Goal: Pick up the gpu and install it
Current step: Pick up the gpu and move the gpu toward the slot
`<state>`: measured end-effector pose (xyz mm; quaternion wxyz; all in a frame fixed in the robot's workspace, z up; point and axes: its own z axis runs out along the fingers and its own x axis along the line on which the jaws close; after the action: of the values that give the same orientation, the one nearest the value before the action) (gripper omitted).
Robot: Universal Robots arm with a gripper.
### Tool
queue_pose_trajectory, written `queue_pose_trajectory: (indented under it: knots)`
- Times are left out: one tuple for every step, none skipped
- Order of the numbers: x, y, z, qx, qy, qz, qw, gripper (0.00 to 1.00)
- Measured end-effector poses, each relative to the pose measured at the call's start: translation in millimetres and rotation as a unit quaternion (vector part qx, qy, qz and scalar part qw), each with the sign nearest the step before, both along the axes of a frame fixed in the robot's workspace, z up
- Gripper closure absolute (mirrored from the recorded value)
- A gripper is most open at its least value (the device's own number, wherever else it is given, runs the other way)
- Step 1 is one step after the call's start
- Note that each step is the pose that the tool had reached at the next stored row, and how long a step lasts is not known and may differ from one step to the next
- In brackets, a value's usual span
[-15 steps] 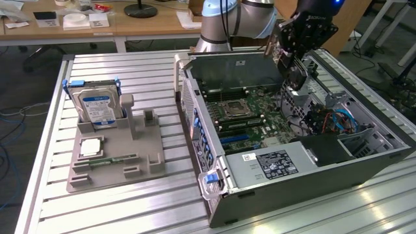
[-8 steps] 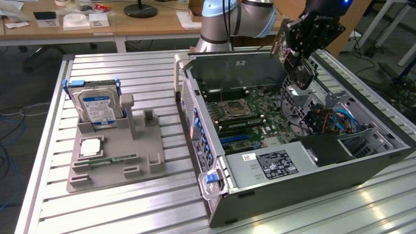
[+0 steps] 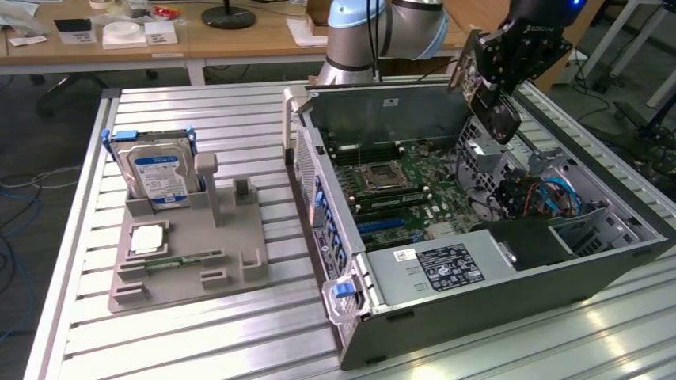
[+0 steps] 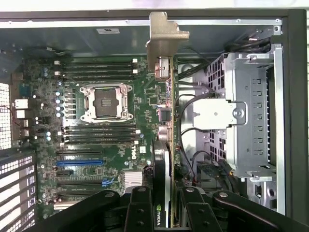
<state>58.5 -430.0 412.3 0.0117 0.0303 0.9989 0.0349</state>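
Observation:
The gpu (image 3: 493, 113) hangs in the air over the open computer case (image 3: 549, 273), a dark card tilted above the case's far side. My gripper (image 3: 499, 79) is shut on it from above. In the wrist view the gpu (image 4: 167, 140) appears edge-on, with its silver bracket (image 4: 163, 41) at the end away from the gripper (image 4: 166, 205) and the black fingers (image 4: 139, 212) clamped on either side of the card. Below the card lies the green motherboard (image 4: 145, 96) with its blue slot (image 4: 79, 163).
A grey fixture (image 3: 185, 261) on the exterior view's left holds a silver hard drive (image 3: 158, 176), a RAM stick (image 3: 185, 260) and a chip (image 3: 148, 240). Inside the case are a drive cage (image 4: 251, 116), cables (image 3: 544, 198) and a power supply (image 3: 449, 265). The robot base (image 3: 370, 36) stands behind.

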Motion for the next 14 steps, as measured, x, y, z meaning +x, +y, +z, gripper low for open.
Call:
queue_pose_trajectory:
  knots:
    - [0.0,0.0,0.0,0.0000,0.0000,0.000,1.0000,0.74]
    - [0.0,0.0,0.0,0.0000,0.0000,0.000,1.0000,0.74]
    - [0.0,-0.1,0.0,0.0000,0.0000,0.000,1.0000,0.74]
    - [0.0,-0.1,0.0,0.0000,0.0000,0.000,1.0000,0.74]
    - [0.0,-0.1,0.0,0.0000,0.0000,0.000,1.0000,0.74]
    - [0.0,-0.1,0.0,0.0000,0.0000,0.000,1.0000,0.74]
    - [0.0,-0.1,0.0,0.0000,0.0000,0.000,1.0000,0.74]
    - [0.0,-0.1,-0.4,0.0000,0.0000,0.000,1.0000,0.74]
    - [0.0,-0.1,-1.2,0.0001,0.0000,0.000,1.0000,0.74]
    - [0.0,-0.1,-2.5,0.0001,0.0000,0.000,1.0000,0.74]
    - [0.0,-0.1,-4.0,0.0001,0.0000,0.000,1.0000,0.74]
    - [0.0,-0.1,-5.7,0.0000,0.0000,0.000,1.0000,0.74]
    - [0.0,-0.1,-7.6,0.0001,0.0000,0.000,1.0000,0.74]
    - [0.0,-0.1,-9.4,0.0001,0.0000,0.000,1.0000,0.74]
